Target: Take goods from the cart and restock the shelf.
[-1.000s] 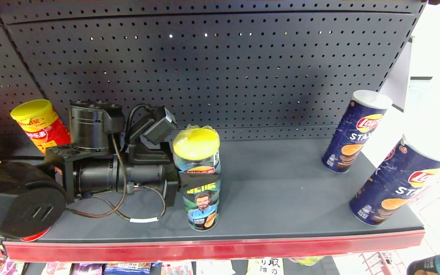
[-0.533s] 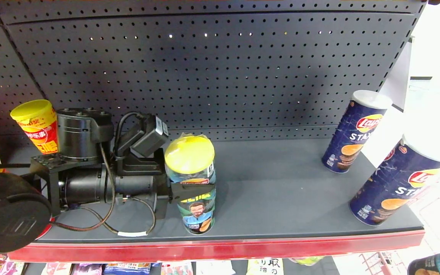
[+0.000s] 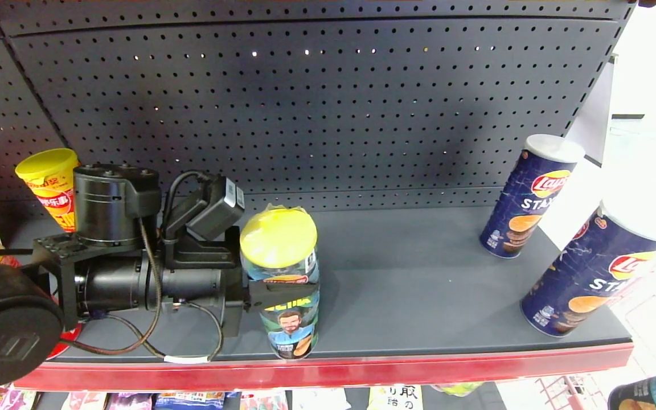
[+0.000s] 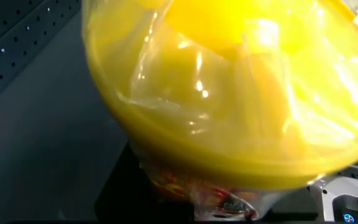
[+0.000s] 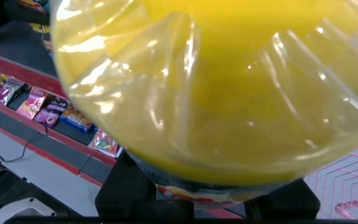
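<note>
Head view: yellow-lidded can point(image 3: 291, 324) is upright at the front edge of the dark shelf point(image 3: 419, 296), left of centre. The left gripper point(image 3: 271, 287) pinches it at mid-height. Two blue cans point(image 3: 530, 193) point(image 3: 590, 273) stand at the shelf's right end, and a red can point(image 3: 49, 176) sits at back left. Right wrist view: right gripper point(image 5: 210, 199) clamps a second yellow-lidded can point(image 5: 229, 93) above the aisle floor, near a pink cart point(image 5: 347, 186).

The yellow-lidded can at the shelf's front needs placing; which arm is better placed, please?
Left: the left tool grips that yellow-lidded can, upright over the shelf. The right tool holds a second can away from it.
</note>
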You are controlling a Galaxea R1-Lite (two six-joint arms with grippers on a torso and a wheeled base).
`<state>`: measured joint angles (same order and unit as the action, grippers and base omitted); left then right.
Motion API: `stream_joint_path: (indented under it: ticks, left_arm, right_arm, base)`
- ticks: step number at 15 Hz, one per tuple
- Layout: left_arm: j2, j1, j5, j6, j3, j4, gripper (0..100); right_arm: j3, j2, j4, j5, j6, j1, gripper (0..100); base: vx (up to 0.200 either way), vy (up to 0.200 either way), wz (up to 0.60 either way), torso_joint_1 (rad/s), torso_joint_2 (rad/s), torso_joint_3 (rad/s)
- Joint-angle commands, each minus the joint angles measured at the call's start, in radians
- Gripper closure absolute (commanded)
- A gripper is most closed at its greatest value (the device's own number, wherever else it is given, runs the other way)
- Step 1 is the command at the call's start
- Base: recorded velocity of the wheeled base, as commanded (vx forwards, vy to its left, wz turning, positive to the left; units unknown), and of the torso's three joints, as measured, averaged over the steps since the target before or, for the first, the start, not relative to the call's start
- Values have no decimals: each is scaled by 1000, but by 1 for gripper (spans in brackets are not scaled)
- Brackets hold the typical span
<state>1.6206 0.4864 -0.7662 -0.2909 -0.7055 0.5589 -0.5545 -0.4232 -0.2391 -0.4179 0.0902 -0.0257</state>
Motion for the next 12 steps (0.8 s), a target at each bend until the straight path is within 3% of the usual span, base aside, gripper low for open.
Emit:
stream_joint_path:
  ticks: [1,5,6,8,12]
  left_arm:
    - [-11,1,1,-1,12,4,100]
    - [-11,1,8,-4,34,7,100]
    - [-11,0,8,-1,35,16,0]
    - [-25,-3,7,4,41,19,0]
    - [-119,-78,10,4,132,19,0]
  right_arm:
    - [-2,-2,0,1,0,0,100]
    - [-12,-11,0,1,0,0,100]
    - [-13,-14,0,1,0,0,100]
    - [-16,-22,0,-1,0,0,100]
    - [-48,-89,0,-19,6,-3,100]
  base:
    - [0,0,0,0,0,0]
    - [0,0,0,0,0,0]
    - [0,0,0,0,0,0]
    - [0,0,0,0,0,0]
    - [0,0,0,0,0,0]
